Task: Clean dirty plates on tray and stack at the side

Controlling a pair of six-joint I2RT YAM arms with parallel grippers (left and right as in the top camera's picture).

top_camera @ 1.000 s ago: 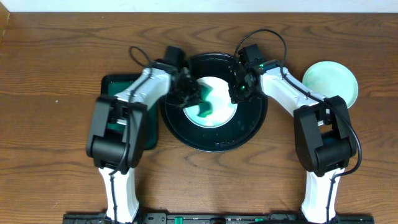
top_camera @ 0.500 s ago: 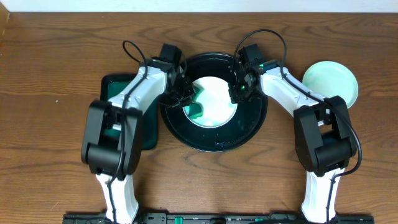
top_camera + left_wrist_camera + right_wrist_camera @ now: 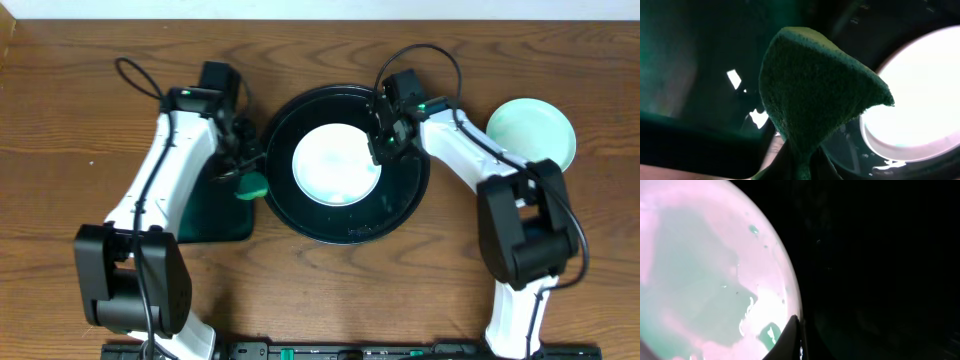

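A pale plate (image 3: 337, 163) lies in the middle of the round black tray (image 3: 345, 232). Its face looks wiped in the overhead view. In the right wrist view the plate (image 3: 705, 280) carries a wet greenish film and a few small green spots. My right gripper (image 3: 380, 150) is shut on this plate's right rim (image 3: 796, 325). My left gripper (image 3: 248, 180) is shut on a green sponge (image 3: 815, 90) and holds it over the tray's left rim, off the plate (image 3: 920, 100). A mint plate (image 3: 531, 133) lies on the table to the right of the tray. No third plate shows.
A dark green rectangular tray (image 3: 205, 215) lies to the left of the black tray, partly under my left arm. Brown wooden table (image 3: 80, 100) surrounds everything. Cables loop off both wrists above the trays.
My left gripper has swung left with the sponge, from the plate's left part to the tray's left rim. The green sponge is off the plate. The right arm has moved slightly.
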